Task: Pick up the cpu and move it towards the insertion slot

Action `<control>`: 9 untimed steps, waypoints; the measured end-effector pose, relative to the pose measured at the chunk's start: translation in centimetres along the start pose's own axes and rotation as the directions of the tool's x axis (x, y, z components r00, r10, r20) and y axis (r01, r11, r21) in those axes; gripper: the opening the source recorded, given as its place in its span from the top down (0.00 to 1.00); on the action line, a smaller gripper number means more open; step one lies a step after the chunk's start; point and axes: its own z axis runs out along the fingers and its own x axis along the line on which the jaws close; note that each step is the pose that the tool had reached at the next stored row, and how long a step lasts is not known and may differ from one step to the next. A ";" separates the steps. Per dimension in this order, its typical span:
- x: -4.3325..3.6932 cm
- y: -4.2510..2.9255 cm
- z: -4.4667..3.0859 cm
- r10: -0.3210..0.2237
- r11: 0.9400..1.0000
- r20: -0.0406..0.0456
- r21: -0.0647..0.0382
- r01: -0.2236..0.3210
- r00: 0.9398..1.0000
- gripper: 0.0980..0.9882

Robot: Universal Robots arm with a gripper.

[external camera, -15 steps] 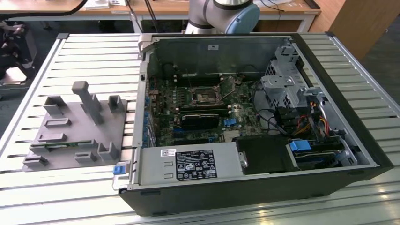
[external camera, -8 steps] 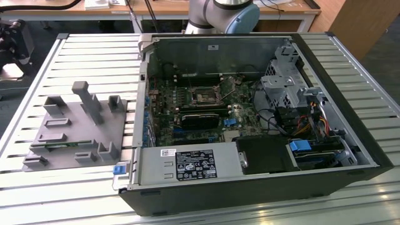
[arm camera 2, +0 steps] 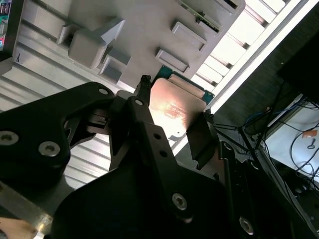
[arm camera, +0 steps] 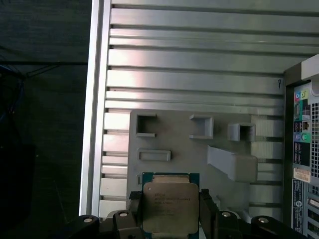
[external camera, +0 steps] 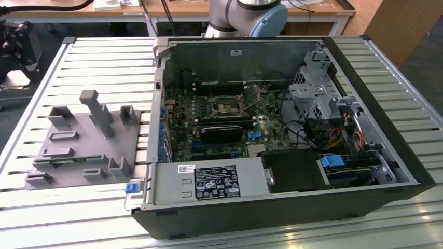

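Note:
The cpu (arm camera: 167,206), a flat square chip with a silvery top and a green rim, sits between the two black fingers (arm camera: 206,209) of my gripper (arm camera: 169,213), which is shut on it. In the second wrist view the cpu (arm camera 2: 174,107) shows a shiny face between the same fingers (arm camera 2: 145,117) of the gripper (arm camera 2: 174,127). It hangs well above the grey plastic fixture (arm camera: 199,149). The insertion slot (external camera: 229,106), a square socket with a metal frame, lies on the motherboard inside the open computer case (external camera: 387,150).
The fixture (external camera: 83,140) lies on the slatted metal table (external camera: 104,57) at the exterior view's left of the case, with a thin green memory stick (external camera: 66,161) in it. The arm's base (external camera: 246,15) stands behind the case. Drive cages and cables (external camera: 332,129) fill the case's right side.

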 end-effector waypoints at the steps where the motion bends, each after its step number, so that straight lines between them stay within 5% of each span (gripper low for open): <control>1: -0.17 0.00 0.00 0.000 1.000 0.000 0.000 0.000 1.000 0.50; 9: -0.77 0.01 -0.49 0.000 1.000 0.000 0.000 0.000 1.000 0.50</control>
